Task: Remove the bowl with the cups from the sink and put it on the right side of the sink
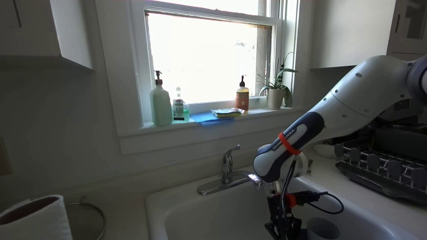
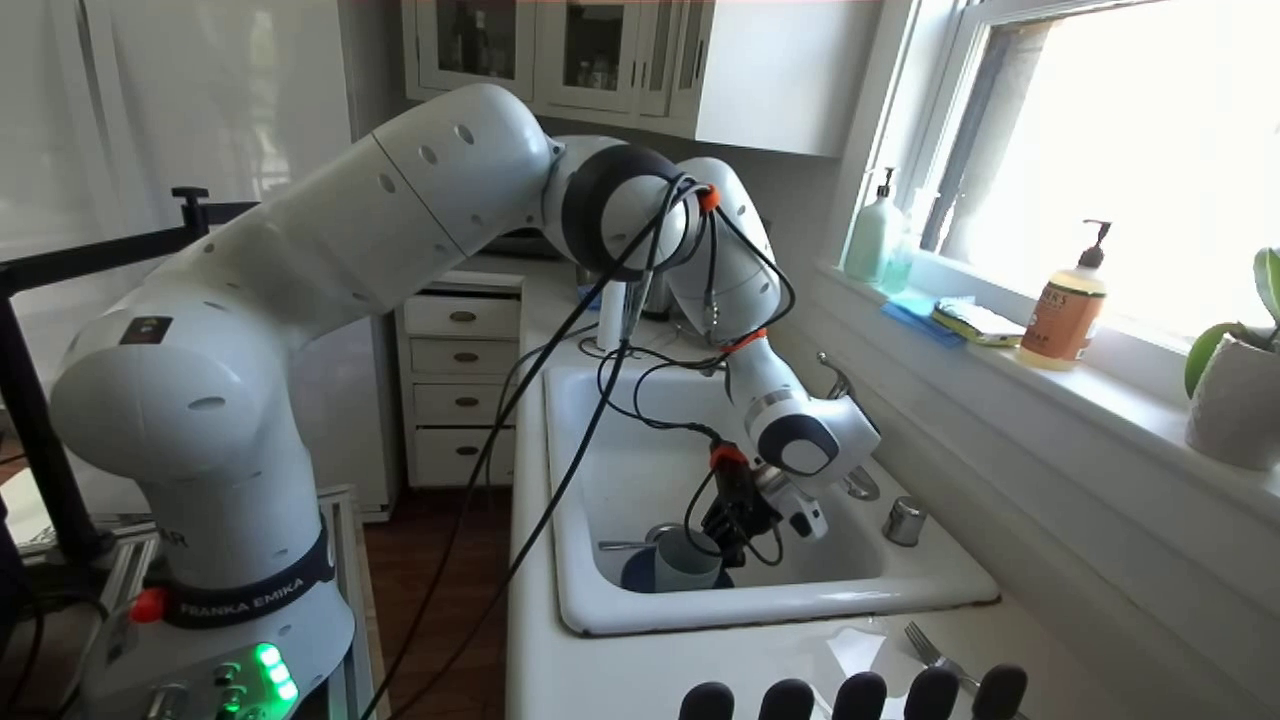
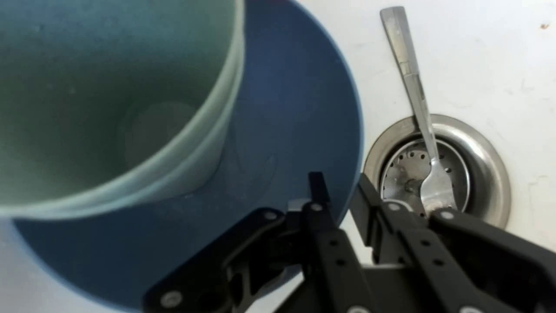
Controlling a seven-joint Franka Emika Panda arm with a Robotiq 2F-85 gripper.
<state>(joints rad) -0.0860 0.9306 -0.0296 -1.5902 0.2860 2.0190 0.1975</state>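
The shallow blue bowl [image 3: 299,108] lies in the white sink [image 2: 720,608]; it shows partly in both exterior views [image 1: 304,234] [image 2: 638,572]. The pale cup [image 3: 208,169] stands in the bowl, and two nested rims show in the wrist view. The cup also shows in both exterior views [image 1: 323,228] [image 2: 686,562]. My gripper [image 3: 339,177] is down in the sink at the bowl's edge. Its fingers are partly apart, one over the bowl's inside and one outside, with the rim between them. A gap shows between the inner finger and the rim.
A fork [image 3: 408,74] lies across the sink drain [image 3: 495,182] beside the bowl. The chrome faucet [image 1: 227,166] stands behind, close to the arm. A dark dish rack [image 1: 367,163] and another fork [image 2: 930,648] are on the counter beside the sink. Bottles line the windowsill.
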